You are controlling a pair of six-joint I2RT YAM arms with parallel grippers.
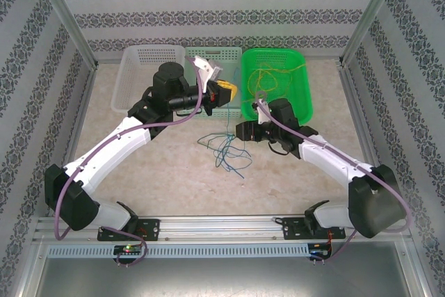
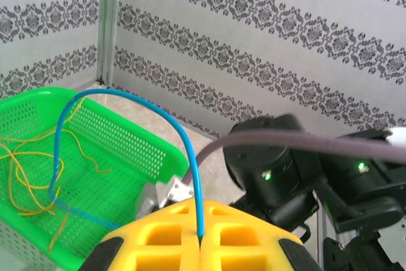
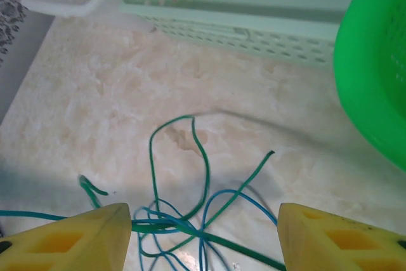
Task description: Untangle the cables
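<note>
My left gripper [image 2: 200, 240] is shut on a blue cable [image 2: 127, 101]. That cable rises from between the yellow fingers [image 2: 247, 239] and arcs over into the green basket [image 2: 120, 150]. Yellow cables [image 2: 25, 179] lie curled inside this basket. In the top view the left gripper [image 1: 224, 92] hangs in front of the baskets. A tangle of dark green and blue cables [image 1: 227, 151] lies on the table. My right gripper [image 3: 203, 239] stands open just above that tangle [image 3: 190, 220], its yellow fingers [image 3: 82, 239] on either side. It shows in the top view [image 1: 240, 132] beside the pile.
Three baskets stand along the back: a white one [image 1: 142, 78], a mint one [image 1: 221, 57] and the green one [image 1: 300, 88]. Patterned walls and metal posts close in the table. The right arm's black wrist [image 2: 273, 169] sits close to my left gripper.
</note>
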